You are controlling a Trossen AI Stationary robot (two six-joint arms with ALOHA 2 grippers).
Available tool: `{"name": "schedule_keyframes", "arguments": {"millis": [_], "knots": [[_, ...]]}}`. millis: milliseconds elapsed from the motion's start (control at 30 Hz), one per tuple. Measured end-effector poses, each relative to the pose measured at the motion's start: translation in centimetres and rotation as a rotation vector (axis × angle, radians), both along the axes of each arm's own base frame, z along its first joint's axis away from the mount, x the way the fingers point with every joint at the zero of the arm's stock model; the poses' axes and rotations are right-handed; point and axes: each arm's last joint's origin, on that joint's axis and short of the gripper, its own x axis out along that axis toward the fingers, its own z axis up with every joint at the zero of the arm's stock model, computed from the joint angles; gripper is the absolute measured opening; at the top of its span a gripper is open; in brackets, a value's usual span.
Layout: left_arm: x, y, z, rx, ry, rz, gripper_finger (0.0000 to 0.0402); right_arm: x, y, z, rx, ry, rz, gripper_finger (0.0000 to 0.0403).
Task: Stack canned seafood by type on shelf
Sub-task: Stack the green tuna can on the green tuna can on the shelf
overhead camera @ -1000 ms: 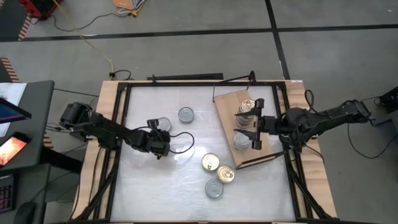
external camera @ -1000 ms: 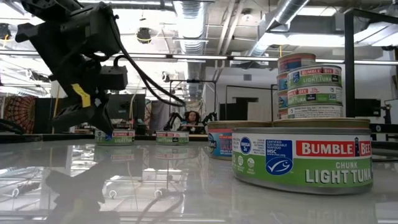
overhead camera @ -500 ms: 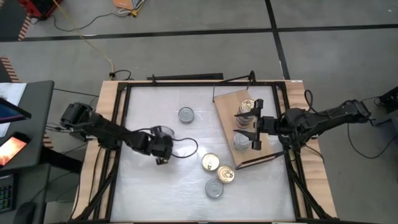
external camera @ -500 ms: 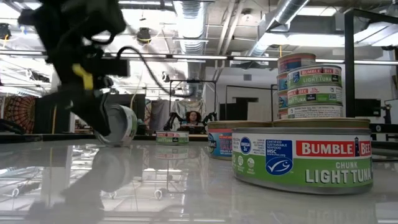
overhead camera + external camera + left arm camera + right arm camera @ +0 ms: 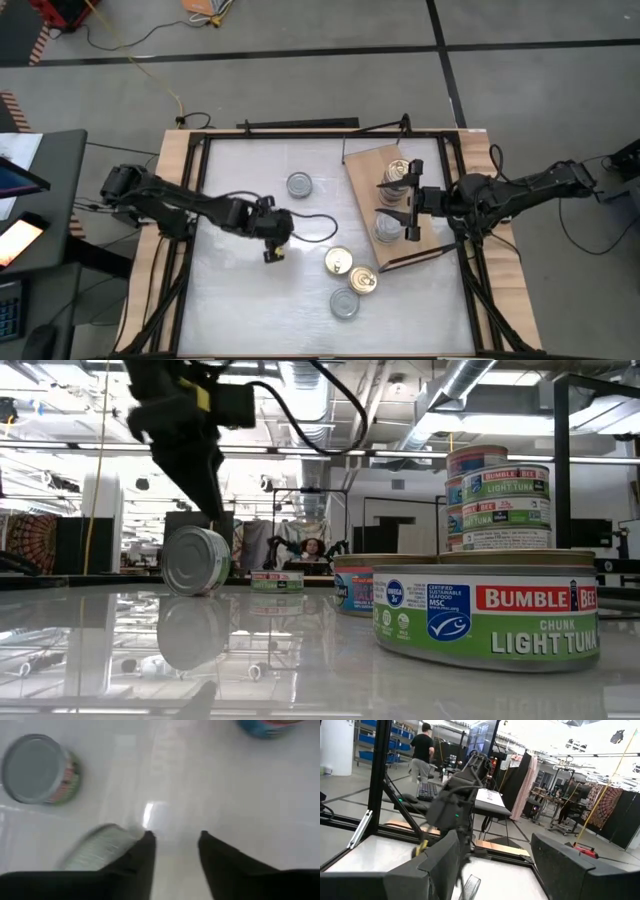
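Observation:
My left gripper [image 5: 275,245] is near the table's middle, open, with nothing between its fingers in the left wrist view [image 5: 177,840]. One silver-lidded tin [image 5: 197,561] stands on its rim on the table just below that gripper [image 5: 215,515], beside the outer side of one finger [image 5: 142,855]. The shelf [image 5: 365,190] lies on the right and carries two stacks of tins, one gold-lidded [image 5: 398,172] and one silver-lidded [image 5: 386,229]. My right gripper [image 5: 409,203] hovers open beside these stacks. My left gripper comes down from above next to the tipped tin's side wall [image 5: 97,847], which lies against the outer side of one finger. I cannot tell whether finger and tin touch. The tin rests on its rim on the table, lid facing sideways.
Loose tins stand flat on the white table: a silver-lidded one [image 5: 299,184] toward the far side, two gold-lidded ones [image 5: 339,262] [image 5: 362,280] and a silver one [image 5: 345,303] nearer. A black frame [image 5: 190,200] borders the table. A person [image 5: 424,747] walks in the room behind.
My left gripper has moved toward the table's right edge, taking a tin along. That tin stood flat a second ago, was tipped up at the fingers half a second ago, and now stands on its rim outside the fingers.

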Motion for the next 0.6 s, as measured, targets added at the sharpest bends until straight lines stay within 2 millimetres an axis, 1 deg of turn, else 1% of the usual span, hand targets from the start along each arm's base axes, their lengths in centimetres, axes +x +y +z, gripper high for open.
{"name": "schedule_keyframes", "arguments": {"millis": [167, 233, 300, 367, 500, 600], "knots": [[1.2, 2.3, -0.2, 0.006, 0.067, -0.047, 0.024, 0.0, 0.0, -0.1, -0.002, 0.008, 0.0, 0.0272], [1.4, 3.2, -0.5, 0.028, 0.124, -0.074, 0.027, 0.0, 0.0, -0.1, -0.002, 0.011, 0.0, 0.0272], [1.5, 3.8, -0.4, 0.052, 0.167, -0.105, 0.029, 0.0, 0.0, -0.1, -0.004, 0.016, 0.0, 0.0272], [1.4, 4.2, -0.3, 0.069, 0.209, -0.138, 0.0301, 0.0, 0.0, -0.2, -0.004, 0.016, 0.0, 0.0272], [1.0, 4.8, 0.0, 0.111, 0.303, -0.204, 0.0306, 0.0, -0.1, -0.2, -0.005, 0.019, -0.008, 0.0272], [1.1, 5.3, 0.1, 0.13, 0.305, -0.232, 0.0306, 0.1, -0.3, -0.2, -0.005, 0.021, -0.016, 0.0272]]}}
